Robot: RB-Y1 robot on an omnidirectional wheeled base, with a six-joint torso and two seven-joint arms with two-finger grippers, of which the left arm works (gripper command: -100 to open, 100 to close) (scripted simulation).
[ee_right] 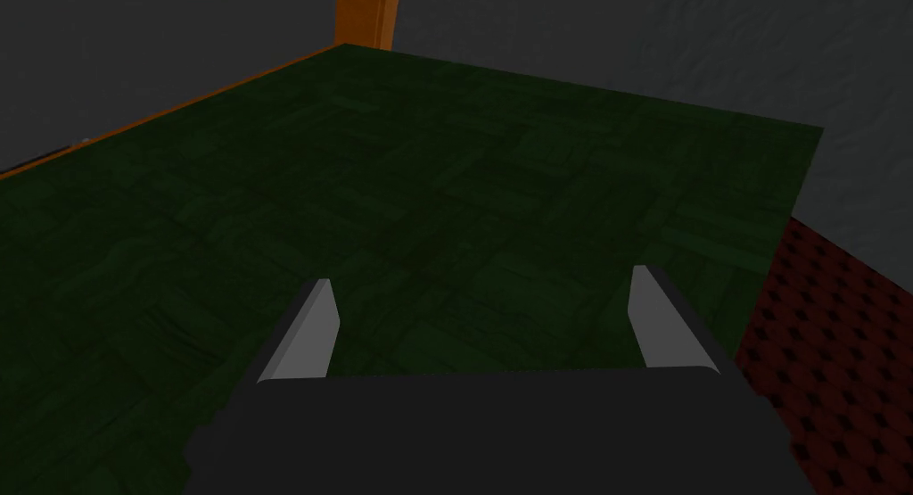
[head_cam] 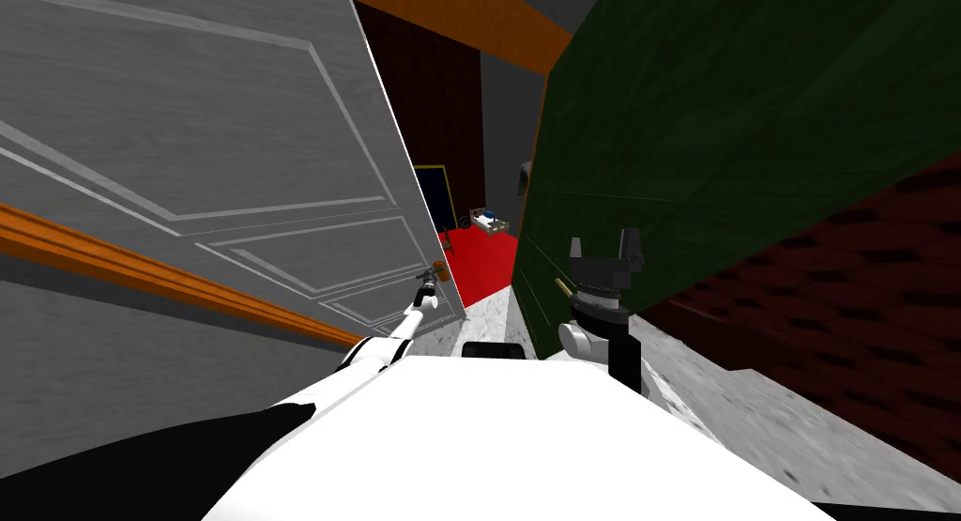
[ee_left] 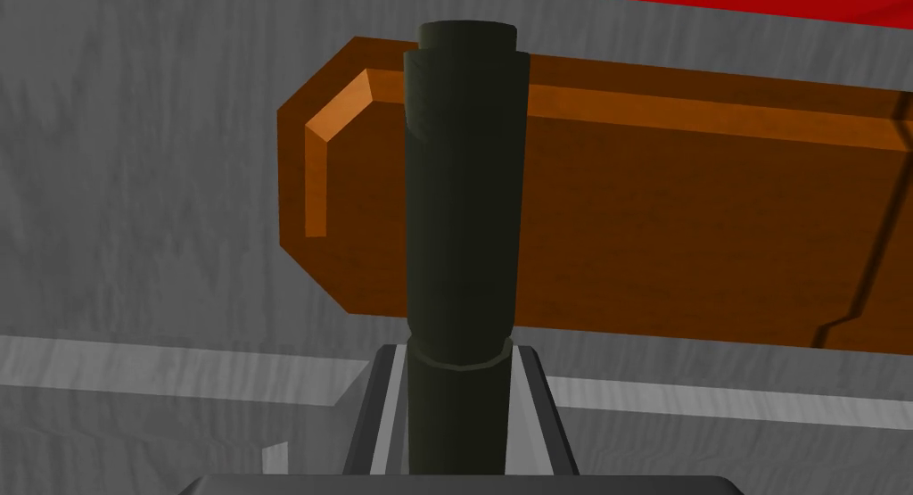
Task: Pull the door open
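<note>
Squarely clamped, handle (ee_left: pixel 459 186) pointing along left claw (ee_left: pixel 459 354)

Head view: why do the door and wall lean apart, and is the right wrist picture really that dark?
Head view: the very wide, rolled lens splays the door and green wall toward the corners; the slant is the camera's. Right wrist view: yes, the wall looks dim and shadowed past the open right tool; no glare.

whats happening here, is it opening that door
The left gripper is shut on the dark door handle, which sticks out from an orange-brown plate on the grey panelled door. The door stands partly open, with a red floor showing through the gap. The right gripper is open, holding nothing, facing a dark green wall.
</note>
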